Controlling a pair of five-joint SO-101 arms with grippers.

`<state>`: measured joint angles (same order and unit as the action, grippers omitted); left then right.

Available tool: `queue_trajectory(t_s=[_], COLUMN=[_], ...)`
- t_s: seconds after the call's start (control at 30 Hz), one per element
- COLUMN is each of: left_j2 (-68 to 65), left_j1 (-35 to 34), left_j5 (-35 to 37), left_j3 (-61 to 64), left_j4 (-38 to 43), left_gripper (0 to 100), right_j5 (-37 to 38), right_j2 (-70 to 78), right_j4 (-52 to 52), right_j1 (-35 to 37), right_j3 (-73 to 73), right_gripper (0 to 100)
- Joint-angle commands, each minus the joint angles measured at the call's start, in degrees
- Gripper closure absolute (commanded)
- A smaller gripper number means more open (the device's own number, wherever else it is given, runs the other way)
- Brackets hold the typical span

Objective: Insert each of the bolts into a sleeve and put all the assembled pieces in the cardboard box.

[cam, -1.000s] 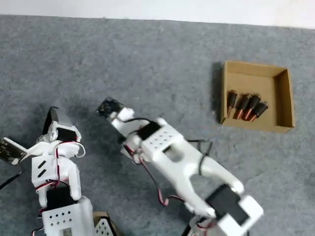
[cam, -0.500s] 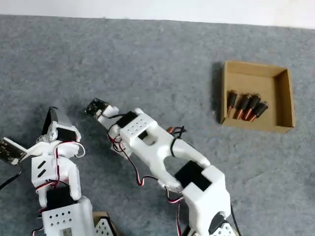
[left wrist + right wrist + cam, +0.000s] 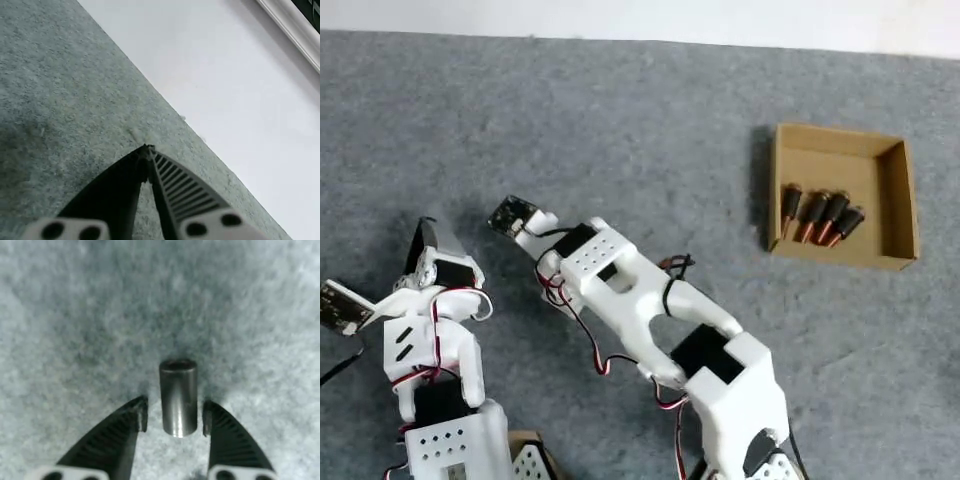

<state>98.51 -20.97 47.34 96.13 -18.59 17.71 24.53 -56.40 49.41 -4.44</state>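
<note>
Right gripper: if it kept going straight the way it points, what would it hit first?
The right gripper would probably meet the dark sleeve first, which sits between its open jaws; beyond that lies the grey mat.

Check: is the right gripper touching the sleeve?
Apart. The right wrist view shows the right gripper open around the sleeve, with a clear gap on each side.

One sleeve point(image 3: 178, 392) stands between the right gripper's point(image 3: 173, 409) tips, and four assembled pieces point(image 3: 814, 215) lie in one cardboard box point(image 3: 835, 163) well apart from it.
</note>
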Motion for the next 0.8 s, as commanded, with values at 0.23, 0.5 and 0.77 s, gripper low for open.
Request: queue_trajectory(t_s=[0.23, 0.5, 0.77], left_j2=[1.2, 1.2, 1.2], left_j1=[-0.5, -0.3, -0.1], left_j5=[-0.3, -0.3, -0.3], left_j3=[0.8, 1.2, 1.2], left_j4=[1.3, 1.4, 1.4], left_gripper=[99, 99, 99], right_j5=[0.4, 0.1, 0.1], right_j2=[-0.1, -10.1, -37.1], right_j4=[2.8, -1.0, -0.9], right_j1=[0.4, -2.6, -8.7], right_j3=[1.8, 1.5, -14.2], right_gripper=[99.1, 99.5, 99.5])
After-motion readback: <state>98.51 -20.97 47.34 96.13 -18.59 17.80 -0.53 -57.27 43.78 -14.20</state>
